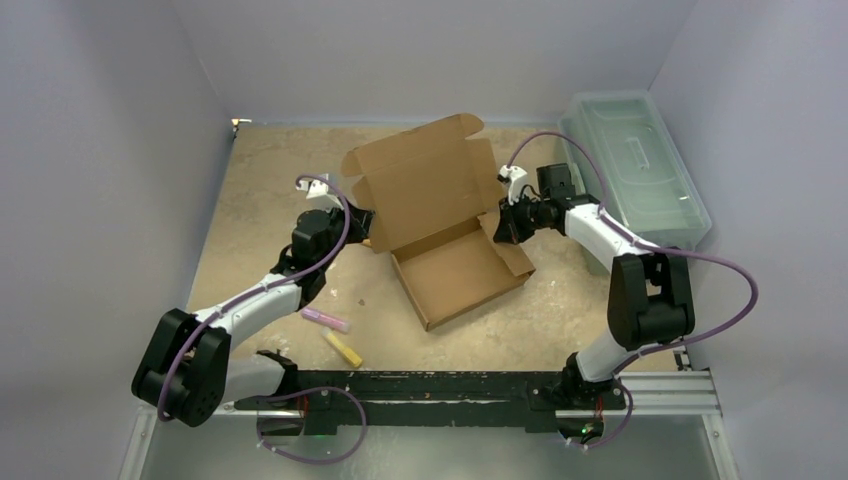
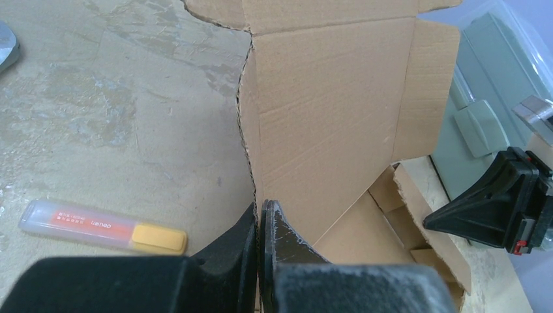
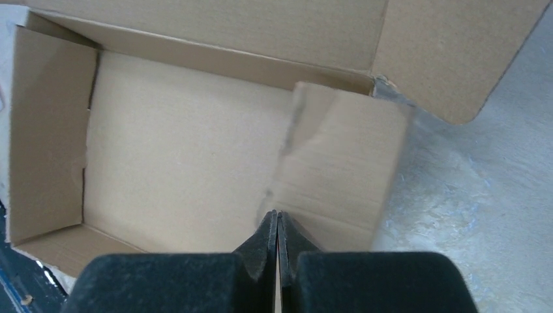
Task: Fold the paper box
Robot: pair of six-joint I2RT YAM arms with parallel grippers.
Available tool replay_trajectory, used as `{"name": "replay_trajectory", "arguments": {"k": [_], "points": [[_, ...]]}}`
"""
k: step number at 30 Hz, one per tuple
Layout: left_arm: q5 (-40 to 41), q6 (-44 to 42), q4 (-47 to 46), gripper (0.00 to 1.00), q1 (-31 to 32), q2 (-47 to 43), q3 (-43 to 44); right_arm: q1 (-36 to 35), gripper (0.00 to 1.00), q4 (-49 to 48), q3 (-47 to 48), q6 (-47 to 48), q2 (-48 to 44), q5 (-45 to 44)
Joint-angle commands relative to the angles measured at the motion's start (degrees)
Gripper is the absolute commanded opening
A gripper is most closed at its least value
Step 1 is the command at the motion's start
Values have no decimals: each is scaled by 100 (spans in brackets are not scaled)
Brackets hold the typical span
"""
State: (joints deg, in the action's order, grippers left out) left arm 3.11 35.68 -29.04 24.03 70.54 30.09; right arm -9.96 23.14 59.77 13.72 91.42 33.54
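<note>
Brown cardboard die-cut box (image 1: 440,200): probably light, thin, crease-prone.
Left tool (image 2: 259,208) and right tool (image 3: 277,215) pinched shut on opposite side flaps, near folds.

Cropped, blurred and illegible regions
Box (image 3: 182,150) flap (image 3: 339,163) blurs in right wrist view; bin (image 2: 486,72) cropped by left wrist frame; tube (image 2: 98,226) print unreadable.

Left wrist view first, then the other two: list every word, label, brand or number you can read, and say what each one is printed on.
"ueneo": as near as it can be made out, pale print on the clear barrel of the yellow-capped pen; the smaller characters before it are too small to read.
pink pen: too small in the top view to tell whether it bears print.
paper box and green bin: no print visible.
</note>
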Motion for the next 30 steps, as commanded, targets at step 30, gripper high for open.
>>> {"name": "replay_trajectory", "arguments": {"k": [30], "points": [[-136,-152,31,0,23,-199,304,-541,17,-356,-127,1043,-271,-2157]]}}
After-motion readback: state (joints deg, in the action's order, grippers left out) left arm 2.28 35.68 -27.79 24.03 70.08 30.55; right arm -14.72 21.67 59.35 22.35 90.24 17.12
